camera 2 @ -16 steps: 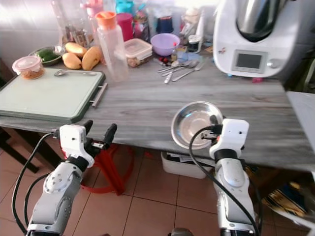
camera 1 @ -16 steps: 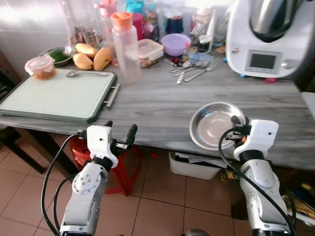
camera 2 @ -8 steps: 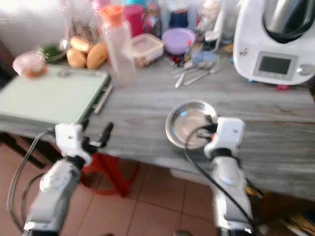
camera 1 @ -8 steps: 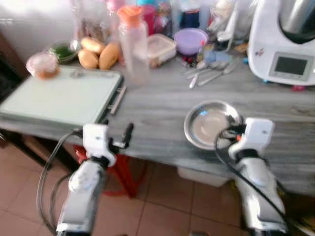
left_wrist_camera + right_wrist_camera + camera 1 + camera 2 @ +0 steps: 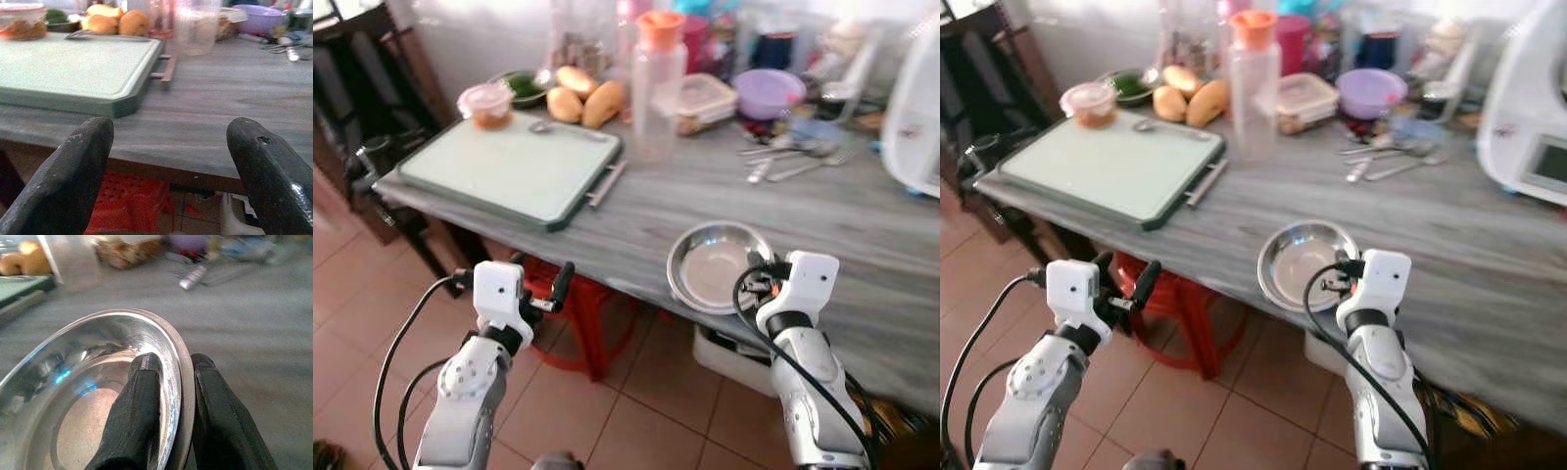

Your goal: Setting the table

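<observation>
My right tool (image 5: 168, 396) is clenched on the rim of the steel plate (image 5: 715, 269) at the tabletop's (image 5: 862, 206) near edge. My left tool (image 5: 540, 284) hangs released, just off the edge. The green tray (image 5: 509, 168) and orange-capped bottle (image 5: 658, 83) sit behind. My view has swung left since a second ago, cutting off the white appliance (image 5: 920, 127); the far clutter is blurred.

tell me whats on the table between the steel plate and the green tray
Nothing: in the left eye view only bare grey tabletop lies between the steel plate, pinched at its rim by the right gripper, and the green tray.
</observation>
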Controlling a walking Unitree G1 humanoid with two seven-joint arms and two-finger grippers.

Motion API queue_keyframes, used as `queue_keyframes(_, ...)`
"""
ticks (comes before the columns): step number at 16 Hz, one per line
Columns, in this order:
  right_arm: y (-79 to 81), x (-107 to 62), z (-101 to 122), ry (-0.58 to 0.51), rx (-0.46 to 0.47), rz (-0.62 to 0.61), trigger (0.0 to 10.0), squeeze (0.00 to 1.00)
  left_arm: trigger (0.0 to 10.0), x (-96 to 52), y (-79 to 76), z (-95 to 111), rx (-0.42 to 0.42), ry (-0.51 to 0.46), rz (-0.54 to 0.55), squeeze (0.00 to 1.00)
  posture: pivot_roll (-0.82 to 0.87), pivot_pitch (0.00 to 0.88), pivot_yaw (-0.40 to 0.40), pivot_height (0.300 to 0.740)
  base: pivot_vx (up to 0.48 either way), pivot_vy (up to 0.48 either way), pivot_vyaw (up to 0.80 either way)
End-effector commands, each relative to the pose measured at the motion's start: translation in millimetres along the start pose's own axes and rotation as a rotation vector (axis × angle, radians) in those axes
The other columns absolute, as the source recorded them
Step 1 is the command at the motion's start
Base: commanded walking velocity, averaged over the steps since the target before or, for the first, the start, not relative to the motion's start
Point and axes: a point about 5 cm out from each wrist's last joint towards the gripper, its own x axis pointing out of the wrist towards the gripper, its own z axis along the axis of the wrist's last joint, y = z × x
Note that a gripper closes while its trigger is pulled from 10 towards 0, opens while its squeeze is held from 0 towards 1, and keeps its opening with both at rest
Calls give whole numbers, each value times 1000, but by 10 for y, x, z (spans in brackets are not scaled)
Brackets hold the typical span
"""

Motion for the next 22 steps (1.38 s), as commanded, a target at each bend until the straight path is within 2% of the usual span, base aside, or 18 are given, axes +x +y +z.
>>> queue_keyframes(1, -31, -1, -37, 35, 31, -21, 10000, 0, 10000, 13, 2, 66, 29, -9, -17, 0, -50, 0, 37, 740, 0, 0, 0)
queue_keyframes(3, -76, -35, -66, 55, 69, -76, 10000, 0, 10000, -27, 65, 76, 43, -2, -7, 0, -50, 0, 35, 740, 0, 0, 0)
queue_keyframes(5, -86, -42, -85, 69, 96, -97, 10000, 0, 10000, -34, 64, 61, 43, 3, -8, 0, -50, 0, 35, 740, 0, 0, 0)
queue_keyframes(12, -110, 171, 27, 51, 149, -138, 10000, 0, 10000, -7, 24, 67, 46, 10, -32, 0, -47, 0, 42, 740, 0, 0, 0)
queue_keyframes(15, -22, 276, 45, 74, 215, -130, 10000, 0, 10000, 0, 18, 67, 48, 13, -37, 0, -44, 0, 41, 740, 0, 0, 0)
queue_keyframes(18, 67, 319, 40, 87, 221, -106, 10000, 0, 10000, 0, 14, 64, 50, 17, -37, 0, -43, 0, 40, 740, 0, 0, 0)
queue_keyframes(21, 86, 335, 30, 99, 228, -107, 10000, 0, 10000, 1, 13, 60, 49, 20, -34, 0, -41, 0, 39, 740, 0, 0, 0)
queue_keyframes(22, 56, 335, 49, 79, 218, -133, 10000, 867, 10000, 1, 13, 61, 49, 21, -32, 0, -40, 0, 38, 740, 0, 0, 0)
